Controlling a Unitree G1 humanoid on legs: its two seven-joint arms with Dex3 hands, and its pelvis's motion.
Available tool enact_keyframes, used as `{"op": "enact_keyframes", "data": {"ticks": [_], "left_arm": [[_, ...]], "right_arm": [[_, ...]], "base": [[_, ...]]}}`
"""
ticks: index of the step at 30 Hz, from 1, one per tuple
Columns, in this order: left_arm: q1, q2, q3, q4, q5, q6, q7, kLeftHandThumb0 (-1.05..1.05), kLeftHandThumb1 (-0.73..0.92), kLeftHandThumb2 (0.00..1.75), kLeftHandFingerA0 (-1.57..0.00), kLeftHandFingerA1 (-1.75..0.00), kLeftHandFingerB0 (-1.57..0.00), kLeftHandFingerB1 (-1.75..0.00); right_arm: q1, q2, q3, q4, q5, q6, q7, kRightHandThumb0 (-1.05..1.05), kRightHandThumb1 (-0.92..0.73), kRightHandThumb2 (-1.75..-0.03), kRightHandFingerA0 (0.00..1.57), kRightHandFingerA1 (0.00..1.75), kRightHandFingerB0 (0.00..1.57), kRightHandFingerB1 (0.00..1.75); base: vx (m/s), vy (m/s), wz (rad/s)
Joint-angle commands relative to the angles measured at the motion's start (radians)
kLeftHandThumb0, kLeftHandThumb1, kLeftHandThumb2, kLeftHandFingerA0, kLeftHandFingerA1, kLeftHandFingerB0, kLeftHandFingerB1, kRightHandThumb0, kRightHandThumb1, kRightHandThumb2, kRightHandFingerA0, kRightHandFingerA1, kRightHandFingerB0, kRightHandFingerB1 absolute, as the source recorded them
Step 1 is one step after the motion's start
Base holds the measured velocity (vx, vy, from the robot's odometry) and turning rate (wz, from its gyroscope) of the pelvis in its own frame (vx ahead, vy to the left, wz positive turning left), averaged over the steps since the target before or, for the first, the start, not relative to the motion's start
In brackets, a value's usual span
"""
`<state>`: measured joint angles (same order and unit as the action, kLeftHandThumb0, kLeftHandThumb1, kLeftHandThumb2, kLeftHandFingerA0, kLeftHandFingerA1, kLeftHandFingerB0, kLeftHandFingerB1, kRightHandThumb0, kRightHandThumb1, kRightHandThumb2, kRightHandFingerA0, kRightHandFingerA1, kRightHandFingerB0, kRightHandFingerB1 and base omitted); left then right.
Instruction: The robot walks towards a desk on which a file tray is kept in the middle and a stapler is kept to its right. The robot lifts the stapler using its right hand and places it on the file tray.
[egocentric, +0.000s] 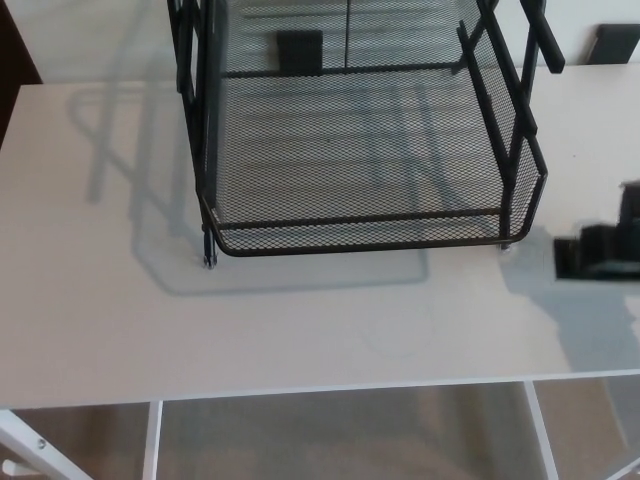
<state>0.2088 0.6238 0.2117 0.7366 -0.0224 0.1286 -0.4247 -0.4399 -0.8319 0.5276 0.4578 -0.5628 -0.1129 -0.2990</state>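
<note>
Clearance counts: the right hand (603, 252), grip unclear at the tabletop's (300, 330) right edge, should rise over the tray's (360, 232) rim.

A dark flat object (615, 42) can be seen at the far edge, straight beyond the right hand (600, 250) and well apart from it. What it is can't be made out tbh. A small black rectangle (298, 48) is spotted further back too, way off to the hand's left, only dimly seen. A dark brown strip (12, 40) is tucked into the far left corner, well apart from the hand. Beige carpet (340, 440) is seen nearer than the hand, to its left.
</note>
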Motion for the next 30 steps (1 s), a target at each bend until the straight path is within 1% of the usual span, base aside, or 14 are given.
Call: {"op": "enact_keyframes", "data": {"ticks": [1,16,17,19,20,21,22,24,25,26,27,28,29,30], "left_arm": [[-0.024,-0.001,0.013,0.089,-0.010,0.001,0.012,-0.71,0.69,1.01,-0.24,-0.56,-0.11,-0.48],[-0.031,0.011,0.006,0.130,0.002,-0.024,0.019,-0.72,0.70,1.02,-0.28,-0.57,-0.15,-0.49],[-0.033,0.011,0.007,0.134,0.003,-0.025,0.025,-0.71,0.88,0.66,-0.34,-0.53,-0.21,-0.40],[-0.033,0.012,0.003,0.134,0.007,-0.025,0.027,-0.71,0.88,0.66,-0.34,-0.53,-0.21,-0.40],[-0.034,0.013,0.001,0.138,0.009,-0.035,0.026,-0.73,0.70,1.03,-0.29,-0.59,-0.16,-0.50],[-0.034,0.015,-0.001,0.133,0.009,-0.033,0.018,-0.71,0.89,0.66,-0.30,-0.52,-0.19,-0.40],[-0.029,0.016,0.001,0.118,0.005,-0.025,0.014,-0.72,0.71,1.03,-0.26,-0.58,-0.13,-0.49],[-0.027,0.015,0.002,0.114,0.003,-0.023,0.013,-0.72,0.71,1.03,-0.26,-0.58,-0.13,-0.49],[-0.019,0.015,0.001,0.098,0.006,-0.022,0.018,-0.70,0.89,0.66,-0.31,-0.49,-0.19,-0.39],[-0.021,0.015,-0.001,0.101,0.008,-0.023,0.019,-0.70,0.89,0.66,-0.31,-0.49,-0.19,-0.39],[-0.016,0.018,-0.003,0.097,0.010,-0.029,0.012,-0.71,0.72,1.02,-0.25,-0.56,-0.12,-0.49],[-0.017,0.016,-0.001,0.096,0.008,-0.025,0.017,-0.71,0.71,1.02,-0.26,-0.57,-0.12,-0.49],[-0.017,0.016,-0.001,0.096,0.008,-0.025,0.017,-0.71,0.71,1.02,-0.26,-0.57,-0.12,-0.49],[-0.011,0.017,0.001,0.094,0.003,-0.037,0.003,-0.72,0.72,1.00,-0.21,-0.55,-0.14,-0.49]], "right_arm": [[-0.192,-0.178,-0.355,-0.038,-0.034,-0.227,-0.426,-0.17,-0.64,-0.88,0.92,1.75,0.65,1.62],[-0.668,-0.061,-0.352,0.009,-0.119,-0.197,-0.344,-0.14,-0.45,-1.16,1.02,1.75,0.77,1.62],[-0.701,-0.043,-0.343,0.011,-0.126,-0.183,-0.332,-0.17,-0.49,-1.13,1.00,1.75,0.75,1.64],[-0.728,-0.031,-0.334,0.010,-0.132,-0.179,-0.312,-0.16,-0.50,-1.13,0.98,1.75,0.73,1.62],[-0.751,-0.026,-0.323,0.017,-0.136,-0.198,-0.304,-0.16,-0.48,-1.13,0.98,1.75,0.74,1.59],[-0.780,-0.004,-0.309,0.024,-0.128,-0.210,-0.277,-0.17,-0.52,-1.09,0.97,1.75,0.76,1.53],[-0.802,0.021,-0.298,0.028,-0.125,-0.214,-0.263,-0.13,-0.52,-1.10,1.01,1.71,0.74,1.48],[-0.811,0.029,-0.296,0.034,-0.128,-0.217,-0.263,-0.13,-0.52,-1.10,1.01,1.71,0.74,1.48],[-0.845,0.082,-0.273,0.056,-0.133,-0.249,-0.285,-0.16,-0.57,-1.05,0.94,1.74,0.77,1.53],[-0.857,0.094,-0.264,0.075,-0.142,-0.267,-0.307,-0.16,-0.57,-1.05,0.94,1.74,0.77,1.53],[-0.868,0.155,-0.259,0.081,-0.079,-0.282,-0.225,-0.31,-0.58,-1.07,1.19,1.37,0.95,1.24],[-0.859,0.171,-0.250,0.034,-0.078,-0.226,-0.151,-0.27,-0.73,-0.81,0.93,1.75,0.75,1.40],[-0.861,0.174,-0.253,0.038,-0.081,-0.229,-0.151,-0.27,-0.73,-0.81,0.93,1.75,0.75,1.40],[-0.849,0.218,-0.236,0.008,-0.049,-0.226,-0.072,-0.36,-0.60,-0.99,1.18,1.38,0.90,1.22]], "base": [[0.00,0.000,0.00],[0.00,0.000,0.00],[0.00,0.000,0.00],[0.00,0.000,0.00],[0.00,0.000,0.00],[0.00,0.000,0.00],[0.00,0.000,0.00],[0.00,0.000,0.00],[0.00,0.000,0.00],[0.00,0.000,0.00],[0.00,0.000,0.00],[0.00,0.000,0.00],[0.00,0.000,0.00],[0.00,0.000,0.00]]}}
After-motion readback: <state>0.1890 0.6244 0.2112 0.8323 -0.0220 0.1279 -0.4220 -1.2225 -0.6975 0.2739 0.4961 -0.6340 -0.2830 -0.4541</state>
